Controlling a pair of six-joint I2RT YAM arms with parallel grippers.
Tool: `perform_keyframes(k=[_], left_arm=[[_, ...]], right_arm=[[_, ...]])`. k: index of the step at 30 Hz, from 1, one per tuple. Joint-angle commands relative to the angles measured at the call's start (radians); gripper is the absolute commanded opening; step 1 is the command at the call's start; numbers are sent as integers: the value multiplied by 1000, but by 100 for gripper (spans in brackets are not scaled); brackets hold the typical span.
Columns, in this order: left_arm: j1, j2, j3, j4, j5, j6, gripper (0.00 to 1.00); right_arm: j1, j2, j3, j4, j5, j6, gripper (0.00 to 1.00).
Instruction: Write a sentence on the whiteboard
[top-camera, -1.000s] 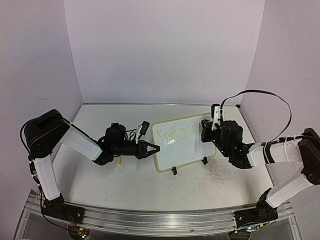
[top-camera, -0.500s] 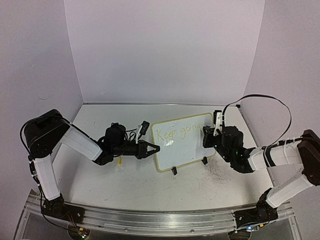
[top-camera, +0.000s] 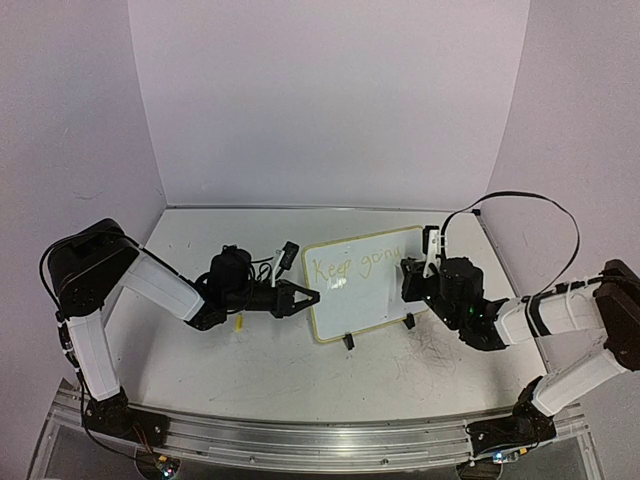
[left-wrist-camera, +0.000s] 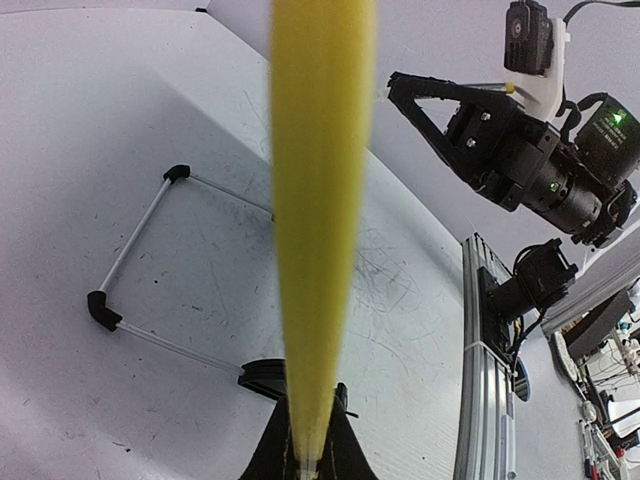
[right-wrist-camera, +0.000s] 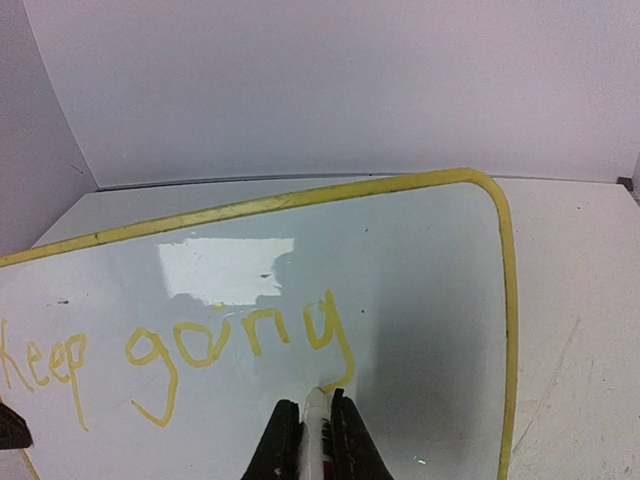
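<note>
The whiteboard (top-camera: 372, 296) stands tilted on two black clip feet (top-camera: 348, 341) at mid-table. My left gripper (top-camera: 306, 297) is shut on its left edge; in the left wrist view the yellow-green rim (left-wrist-camera: 320, 200) runs up between the jaws of that gripper (left-wrist-camera: 313, 455). My right gripper (top-camera: 408, 277) is shut on a white marker (right-wrist-camera: 318, 425). The marker tip touches the whiteboard (right-wrist-camera: 430, 270) at the tail of the last "g". The sentence (top-camera: 350, 267) reads "Keep going" in one yellow-green line, and it also shows in the right wrist view (right-wrist-camera: 200, 345).
Grey scribbles (top-camera: 432, 350) mark the tabletop in front of the board. A small yellow piece (top-camera: 240, 323) lies under the left arm. An aluminium rail (top-camera: 300, 440) runs along the near edge. The right arm's black cable (top-camera: 520, 197) loops above it. Walls close in the back and sides.
The right gripper with the marker has shifted slightly down and left across the board's right part. The word "going" has gained its last letter. The left gripper has not moved.
</note>
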Motion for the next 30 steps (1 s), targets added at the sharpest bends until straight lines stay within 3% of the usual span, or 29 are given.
perform_keyframes(k=[1, 4, 7, 11, 19, 30], left_arm=[[3, -41, -4, -30, -20, 16, 0], [2, -35, -2, -29, -24, 14, 0], [2, -36, -6, -29, -31, 13, 0], [3, -35, -5, -30, -40, 20, 0], [2, -15, 10, -31, -42, 7, 0], [-4, -27, 5, -32, -77, -6, 0]], right_arm=[[14, 9, 51, -15, -26, -2, 0], [13, -58, 79, -53, 5, -19, 0], [12, -224, 13, -99, 36, -17, 0], [12, -360, -107, -131, -79, -47, 0], [24, -264, -49, -124, -308, -142, 0], [172, -137, -19, -74, -247, -172, 0]])
